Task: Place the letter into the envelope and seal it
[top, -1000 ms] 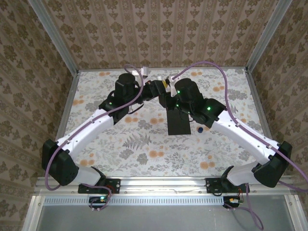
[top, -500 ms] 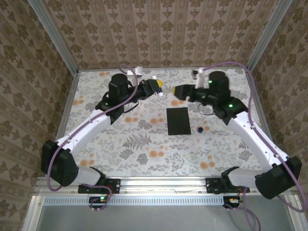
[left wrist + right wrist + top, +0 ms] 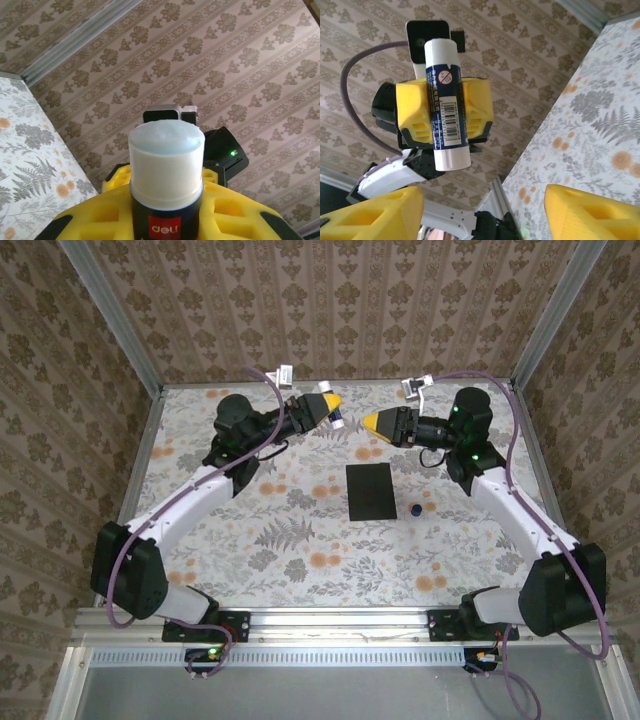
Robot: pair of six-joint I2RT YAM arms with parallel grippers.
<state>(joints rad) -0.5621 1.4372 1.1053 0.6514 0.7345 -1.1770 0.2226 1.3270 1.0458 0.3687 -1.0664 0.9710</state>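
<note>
The left arm reaches from the near left corner of the floral-patterned bench (image 3: 250, 540) toward its far middle. At its end the left gripper (image 3: 329, 403) is held up off the surface and points to the right. Its yellow jaws are clenched on a glue stick (image 3: 166, 165), gripping the barrel around its middle, so both ends stick out past the pads. The left wrist view looks straight along the stick: it is uncapped, with a pale bluish glue face on top, a white collar and a dark label with a red logo below. From the right wrist view the same stick stands nearly upright between the yellow pads, with its barcode facing the camera.

The envelope (image 3: 370, 491) lies flat on the bench near the middle. It is nearer the arm bases than both grippers and touches neither. Its long sides run away from the bases with a slight tilt. Whether its flap is open cannot be told.

The right gripper (image 3: 373, 422) faces the left one tip to tip, with a gap between them, just beyond the envelope's far edge. Its jaws are released: in its own wrist view the two yellow fingers (image 3: 375, 215) sit wide apart at the bottom corners with nothing between them.

A small dark-blue object (image 3: 414, 509) rests on the bench just to the right of the envelope's near corner.
</note>
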